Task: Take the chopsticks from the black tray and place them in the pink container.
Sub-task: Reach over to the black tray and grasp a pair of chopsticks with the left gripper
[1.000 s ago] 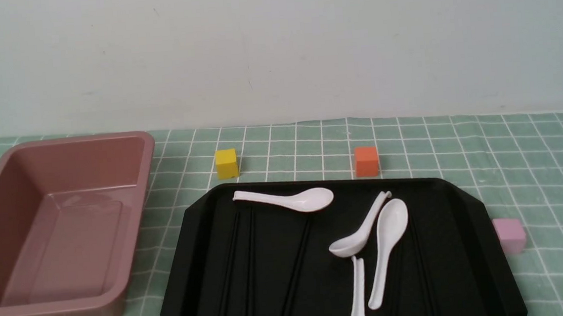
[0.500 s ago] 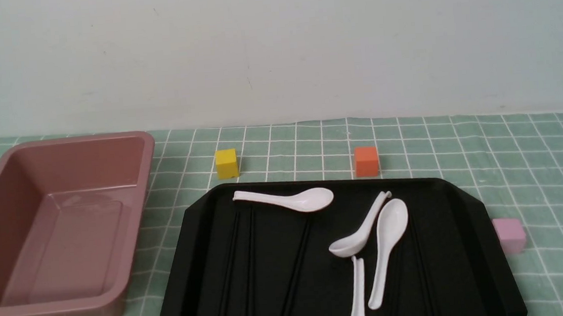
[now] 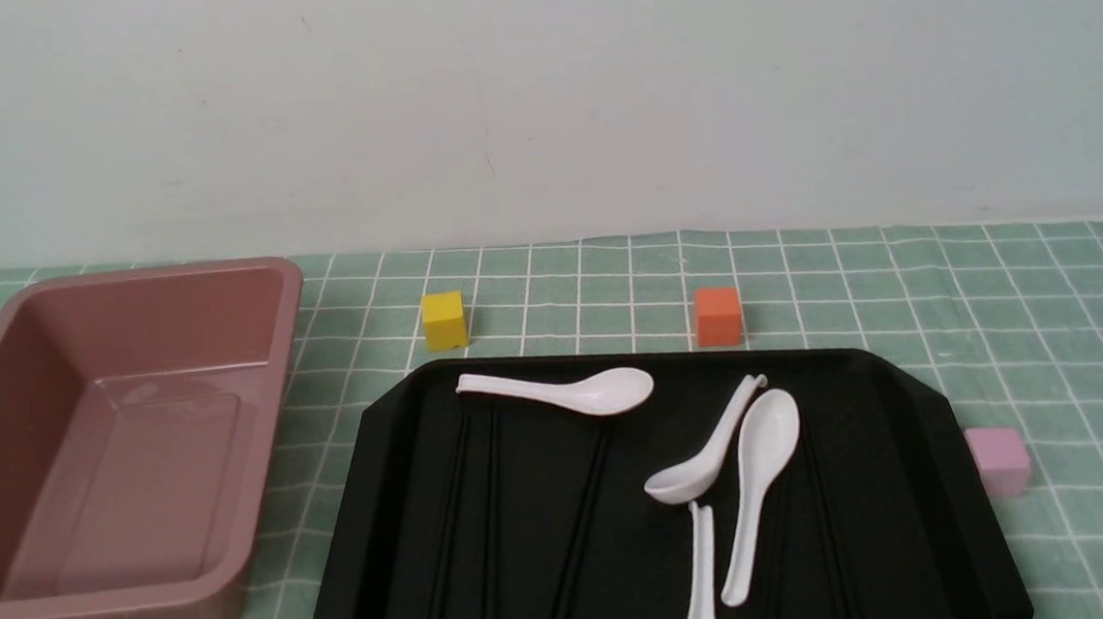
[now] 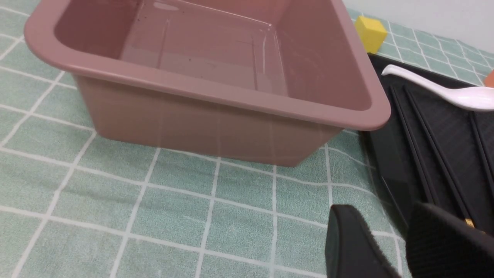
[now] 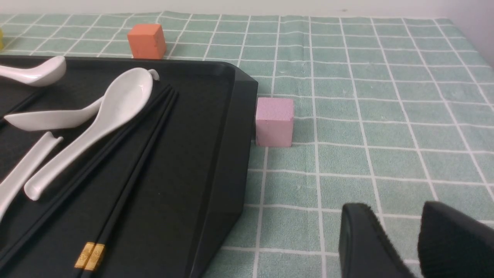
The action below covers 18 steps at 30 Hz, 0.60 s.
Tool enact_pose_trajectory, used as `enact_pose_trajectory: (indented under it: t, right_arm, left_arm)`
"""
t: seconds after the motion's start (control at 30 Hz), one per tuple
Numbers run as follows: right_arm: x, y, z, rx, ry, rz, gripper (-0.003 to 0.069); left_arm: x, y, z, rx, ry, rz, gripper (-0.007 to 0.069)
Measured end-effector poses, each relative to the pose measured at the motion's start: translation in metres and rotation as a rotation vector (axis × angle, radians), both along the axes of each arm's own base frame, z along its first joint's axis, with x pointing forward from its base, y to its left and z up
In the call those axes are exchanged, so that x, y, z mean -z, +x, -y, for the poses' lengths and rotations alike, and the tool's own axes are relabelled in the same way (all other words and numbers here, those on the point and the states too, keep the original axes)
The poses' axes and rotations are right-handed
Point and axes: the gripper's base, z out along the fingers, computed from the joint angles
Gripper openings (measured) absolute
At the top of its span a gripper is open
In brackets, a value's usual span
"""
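The thin black chopsticks with yellow-gold ends (image 3: 446,540) lie flat in the big shiny black tray (image 3: 916,517), gold ends toward the near side where those ends show. None are in the deep dusty-pink plastic tub (image 3: 97,605), left of the tray, so the job looks to be at its start.

The left gripper (image 4: 382,208) is part open with nothing in it, over by the near side of the tub. The right gripper (image 5: 393,206) is part open and holds nothing too, off to the right of the tray.

The left gripper should likely go first, to the sticks on the left, since the tub is close. It should come straight down with one finger on each side of the sticks, near their middle, so they don't tip. Go low, but don't push hard on the tray. Squeeze softly, as thin round sticks may roll or cross. Lift them well over the tub's rim before letting go. On the right, watch the shiny white spoons (image 3: 760,450) close to the sticks; a finger could bump them.
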Motion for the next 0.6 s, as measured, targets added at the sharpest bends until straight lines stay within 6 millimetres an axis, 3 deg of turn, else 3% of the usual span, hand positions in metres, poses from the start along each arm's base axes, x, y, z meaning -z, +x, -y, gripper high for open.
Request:
enact_pose_trajectory:
  t: [0.23, 0.33, 0.47, 0.6]
  right_arm:
    - [0.0, 0.0, 0.0, 0.0, 0.0, 0.0, 0.024]
    - [0.0, 0.0, 0.0, 0.0, 0.0, 0.0, 0.024]
    - [0.0, 0.0, 0.0, 0.0, 0.0, 0.0, 0.024]
    - [0.0, 0.0, 0.0, 0.0, 0.0, 0.0, 0.024]
  left_arm:
    - [-0.003, 0.001, 0.001, -0.006, -0.065, 0.026, 0.0239]
    - [-0.004, 0.0, 0.006, -0.033, -0.333, -0.005, 0.0239]
    - [-0.008, -0.001, 0.015, -0.08, -0.84, -0.091, 0.0239]
    - [-0.013, -0.001, 0.018, -0.099, -1.128, -0.13, 0.0239]
